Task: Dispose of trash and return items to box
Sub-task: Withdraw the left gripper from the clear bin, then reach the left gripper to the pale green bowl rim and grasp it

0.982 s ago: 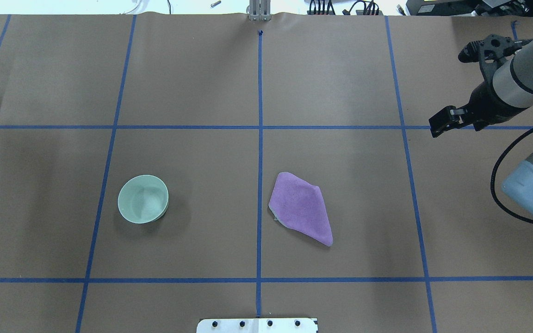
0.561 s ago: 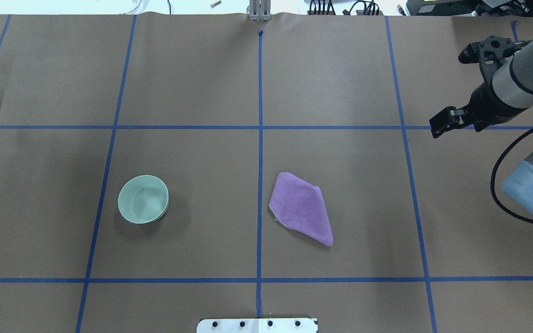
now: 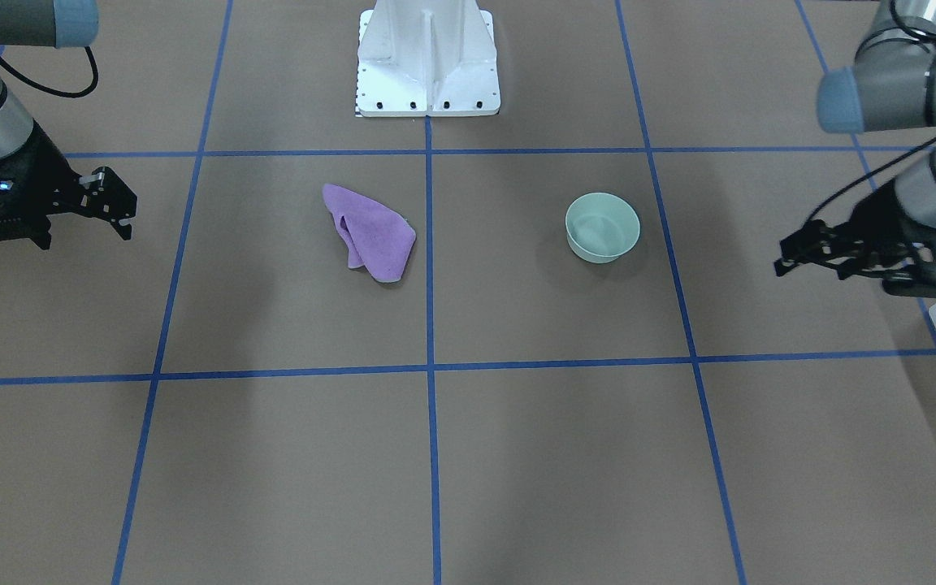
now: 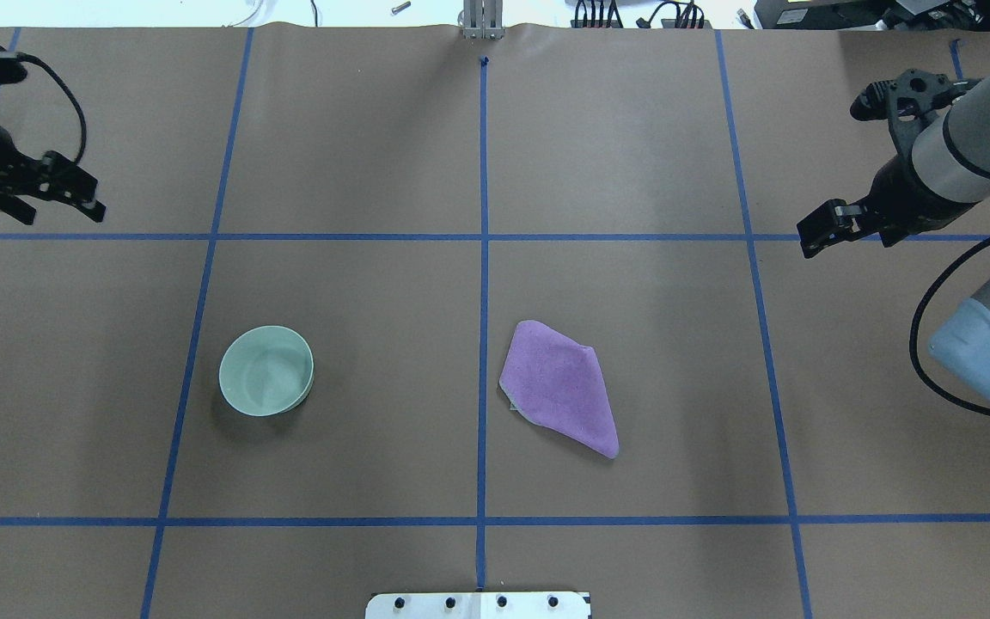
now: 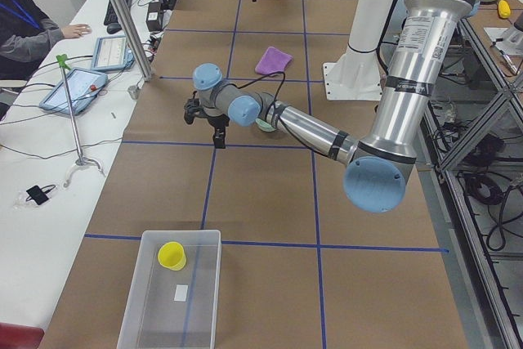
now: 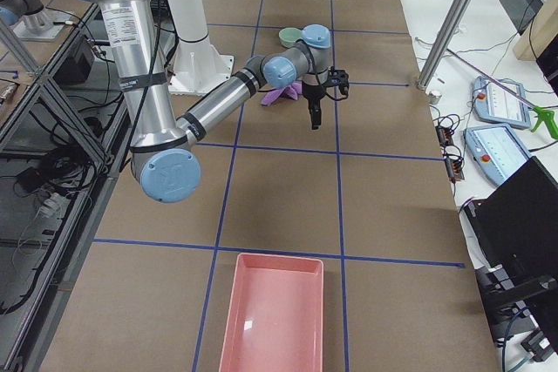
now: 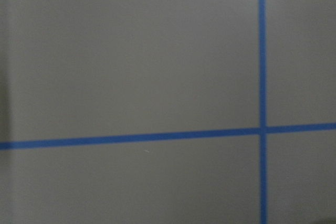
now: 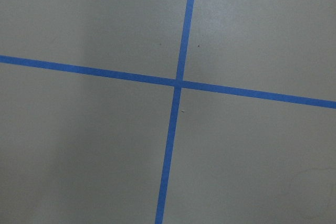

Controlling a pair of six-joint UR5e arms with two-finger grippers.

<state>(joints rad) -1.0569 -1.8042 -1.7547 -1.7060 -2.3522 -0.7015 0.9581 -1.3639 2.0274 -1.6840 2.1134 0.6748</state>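
Purple cloth (image 4: pixel 559 387), crumpled into a rough diamond, lies nearest my base, just right of the blue tape centre line (image 4: pixel 483 172). A pale green round bowl (image 4: pixel 265 370) stands upright at about the same depth, well to its left; it looks empty. Both rest on the brown paper table cover (image 4: pixel 632 129), and nothing touches either.

Farther out, my right gripper (image 4: pixel 847 225) hovers by the right-hand grid line. My left gripper (image 4: pixel 65 198) hovers at the far left edge. Both appear spread and carry nothing; the wrist cameras show only paper and tape.

Step in hand, as I judge it: no item is grasped, so the sorting of these two is not yet begun. The next move calls for one arm to travel inward and descend, taking the bowl by its rim or pinching a raised fold of the limp cloth.

Beyond the left end sits a clear plastic box (image 5: pixel 147 300) holding a yellow cup (image 5: pixel 172 256); beyond the right end lies a pink rectangular tray (image 6: pixel 228 324). No obstacle stands along either approach.
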